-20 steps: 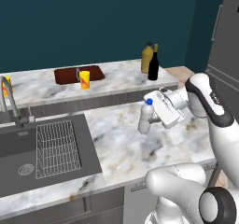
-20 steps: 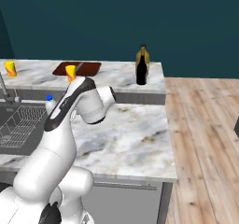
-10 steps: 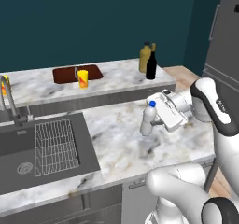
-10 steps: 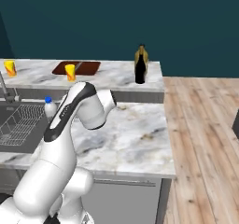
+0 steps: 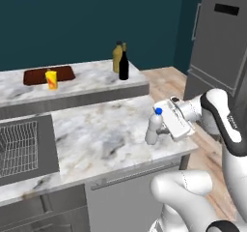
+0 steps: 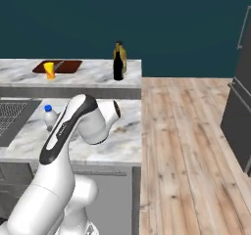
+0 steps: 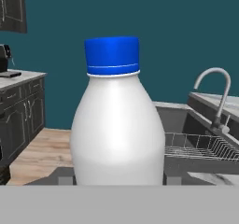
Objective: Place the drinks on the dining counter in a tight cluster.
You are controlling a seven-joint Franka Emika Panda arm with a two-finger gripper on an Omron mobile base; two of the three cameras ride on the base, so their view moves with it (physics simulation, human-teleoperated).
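My gripper [image 5: 160, 127] is shut on the small water bottle [image 5: 154, 127] with a blue cap, holding it upright at the right end of the lower worktop. The same water bottle [image 7: 116, 125] stands close up in the hand view, and in the right base view the water bottle [image 6: 49, 116] peeks out left of my arm. On the dining counter [image 5: 91, 77] the dark wine bottle [image 5: 124, 66] and the amber bottle [image 5: 117, 56] stand touching near its right end. From the right base the wine bottle [image 6: 117, 67] partly covers the amber bottle [image 6: 121, 52].
A yellow cup [image 5: 51, 79] and a brown board [image 5: 34, 75] sit on the raised counter's left part. A sink with a wire rack [image 5: 19, 146] lies at the left, its faucet [image 7: 217, 92] beyond the bottle. A dark fridge [image 5: 222, 37] stands right, over wood floor [image 6: 186, 131].
The whole scene has slid left in both base views, so the camera has moved right. The water bottle stays in my gripper, in about the same place relative to the arm.
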